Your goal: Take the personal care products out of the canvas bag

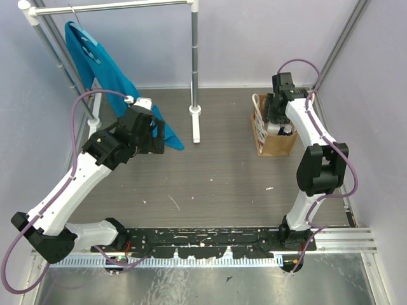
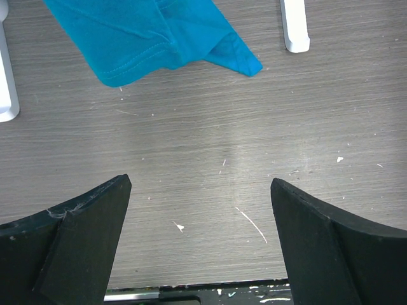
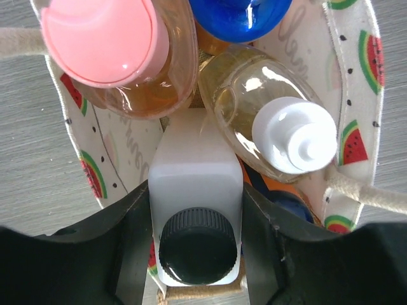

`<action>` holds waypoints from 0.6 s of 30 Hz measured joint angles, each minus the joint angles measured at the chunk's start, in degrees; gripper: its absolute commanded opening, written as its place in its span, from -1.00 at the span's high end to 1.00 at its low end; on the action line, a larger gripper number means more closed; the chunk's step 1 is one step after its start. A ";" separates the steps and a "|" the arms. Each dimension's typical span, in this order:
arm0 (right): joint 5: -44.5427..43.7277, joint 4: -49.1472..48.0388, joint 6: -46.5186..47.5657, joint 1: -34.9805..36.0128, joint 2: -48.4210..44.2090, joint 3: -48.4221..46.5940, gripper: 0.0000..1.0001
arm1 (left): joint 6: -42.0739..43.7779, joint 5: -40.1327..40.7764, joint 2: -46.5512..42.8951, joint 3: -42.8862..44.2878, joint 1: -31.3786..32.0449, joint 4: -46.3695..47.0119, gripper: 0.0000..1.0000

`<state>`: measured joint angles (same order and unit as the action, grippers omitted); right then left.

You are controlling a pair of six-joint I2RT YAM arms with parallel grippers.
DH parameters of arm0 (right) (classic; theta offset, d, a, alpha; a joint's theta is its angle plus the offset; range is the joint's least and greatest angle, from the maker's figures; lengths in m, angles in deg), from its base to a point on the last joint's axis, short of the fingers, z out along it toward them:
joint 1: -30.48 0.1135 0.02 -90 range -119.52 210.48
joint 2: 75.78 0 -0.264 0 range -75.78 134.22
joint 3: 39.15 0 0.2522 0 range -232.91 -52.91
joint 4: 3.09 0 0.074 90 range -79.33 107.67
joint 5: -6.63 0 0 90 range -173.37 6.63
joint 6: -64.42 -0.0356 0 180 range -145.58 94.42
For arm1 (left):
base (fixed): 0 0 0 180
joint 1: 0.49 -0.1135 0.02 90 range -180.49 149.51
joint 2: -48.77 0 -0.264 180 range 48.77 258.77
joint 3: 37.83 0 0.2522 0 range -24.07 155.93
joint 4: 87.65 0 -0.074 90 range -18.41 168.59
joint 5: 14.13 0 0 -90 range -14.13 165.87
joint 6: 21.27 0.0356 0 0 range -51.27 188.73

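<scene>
The canvas bag point(image 1: 277, 143) stands at the back right of the table, its watermelon-print lining point(image 3: 355, 57) showing in the right wrist view. Inside it are several personal care products: a white rectangular bottle with a dark cap point(image 3: 194, 168), a clear amber one with a white cap point(image 3: 267, 121), a pink-capped one point(image 3: 105, 44) and a blue-topped one point(image 3: 241, 13). My right gripper point(image 3: 196, 251) reaches down into the bag point(image 1: 278, 117), and its fingers press both flat sides of the white bottle. My left gripper point(image 2: 200, 190) hangs wide open over bare table point(image 1: 159, 136), holding nothing.
A teal garment point(image 1: 95, 60) hangs from a white clothes rack at the back left, its hem point(image 2: 152, 38) just ahead of my left fingers. The rack's middle post and foot point(image 1: 196, 121) stand between the arms. Pale lavender walls close in both sides.
</scene>
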<state>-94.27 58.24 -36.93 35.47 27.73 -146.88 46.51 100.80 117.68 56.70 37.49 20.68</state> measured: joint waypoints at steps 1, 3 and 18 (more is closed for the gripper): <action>-0.13 0.63 -0.04 0.04 0.00 -0.61 0.50 | -0.09 0.02 0.00 0.00 0.00 0.00 -0.97; -0.52 2.36 -0.02 0.15 0.00 -2.95 0.50 | -0.17 0.00 0.00 -0.07 0.00 0.02 -0.97; -7.67 6.69 5.97 17.62 -13.09 -28.20 0.50 | -0.96 -1.36 0.00 -0.20 -0.02 0.00 -0.97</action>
<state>-101.94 64.93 -30.97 53.09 14.64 -175.08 45.55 99.44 117.68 56.50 37.47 20.68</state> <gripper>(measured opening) 0.555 0.986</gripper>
